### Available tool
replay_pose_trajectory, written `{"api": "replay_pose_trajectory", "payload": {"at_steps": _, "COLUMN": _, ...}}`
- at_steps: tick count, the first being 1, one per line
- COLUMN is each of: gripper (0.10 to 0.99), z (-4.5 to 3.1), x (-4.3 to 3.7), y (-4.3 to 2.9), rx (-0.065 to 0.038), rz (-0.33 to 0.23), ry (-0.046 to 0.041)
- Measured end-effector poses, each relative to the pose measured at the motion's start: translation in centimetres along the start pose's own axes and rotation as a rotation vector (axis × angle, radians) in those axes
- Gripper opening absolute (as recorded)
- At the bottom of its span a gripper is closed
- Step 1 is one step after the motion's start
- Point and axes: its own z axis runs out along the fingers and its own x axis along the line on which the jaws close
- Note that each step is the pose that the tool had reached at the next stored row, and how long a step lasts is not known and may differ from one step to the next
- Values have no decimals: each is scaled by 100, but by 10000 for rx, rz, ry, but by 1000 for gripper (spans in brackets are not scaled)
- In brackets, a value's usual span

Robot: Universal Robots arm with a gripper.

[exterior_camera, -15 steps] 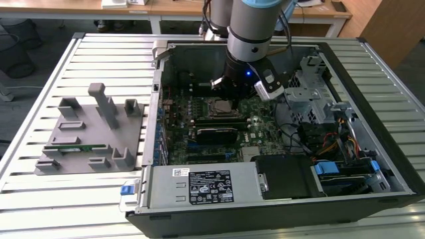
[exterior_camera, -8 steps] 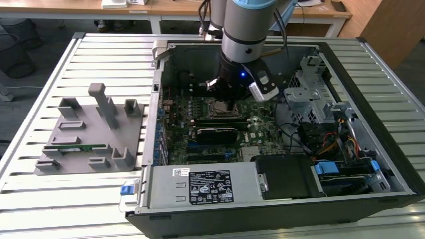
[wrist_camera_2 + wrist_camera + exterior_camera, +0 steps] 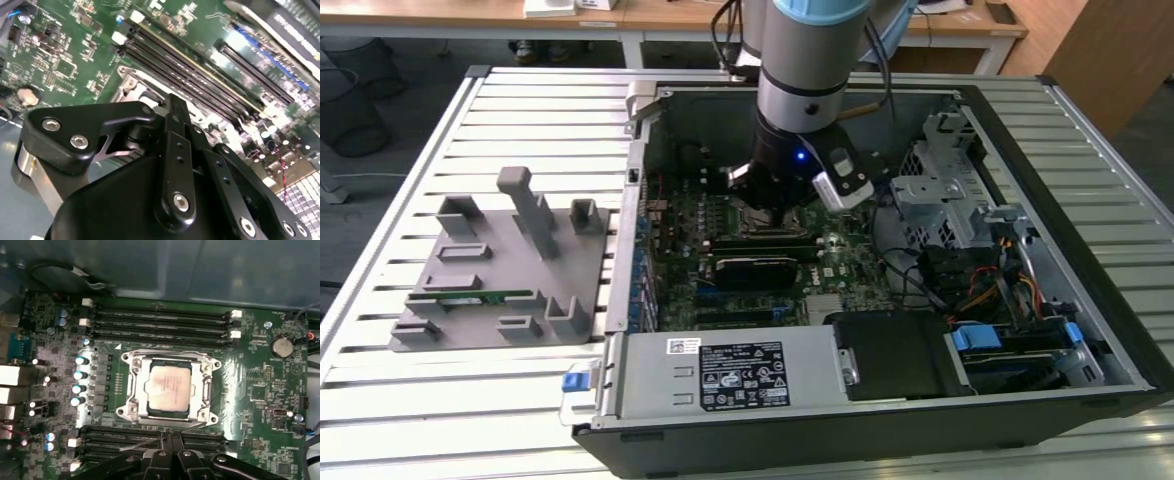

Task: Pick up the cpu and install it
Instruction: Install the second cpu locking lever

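Note:
The cpu (image 3: 169, 388), a flat square chip with a silvery top, lies flat in the metal-framed socket (image 3: 131, 390) on the green motherboard (image 3: 260, 390) in the first wrist view. My gripper (image 3: 169, 439) hovers just off the socket's edge, over the memory slots, with its black fingers drawn together and nothing between them. In the exterior view the gripper (image 3: 781, 212) hangs low inside the open computer case (image 3: 1067, 250), directly above the socket area, hiding the chip. The second wrist view shows the black fingers (image 3: 175, 130) from the side, above the board.
Black memory slots (image 3: 160, 322) run along both sides of the socket. A grey holder tray (image 3: 494, 270) with a green memory stick (image 3: 474, 297) lies on the slatted table at the exterior view's left. A drive cage (image 3: 961, 190), cables and a power supply (image 3: 720, 375) crowd the case.

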Motion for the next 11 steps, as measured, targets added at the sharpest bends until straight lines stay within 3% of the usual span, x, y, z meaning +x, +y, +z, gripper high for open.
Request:
{"api": "replay_pose_trajectory", "payload": {"at_steps": 4, "gripper": 106, "z": 1, "x": 95, "y": 2, "rx": 0, "rz": 1, "ry": 0}}
{"api": "replay_pose_trajectory", "payload": {"at_steps": 7, "gripper": 106, "z": 5, "x": 123, "y": 4, "rx": -1, "rz": 2, "ry": 4}}
{"api": "replay_pose_trajectory", "payload": {"at_steps": 11, "gripper": 106, "z": 28, "x": 123, "y": 1, "rx": -94, "rz": 13, "ry": 129}}
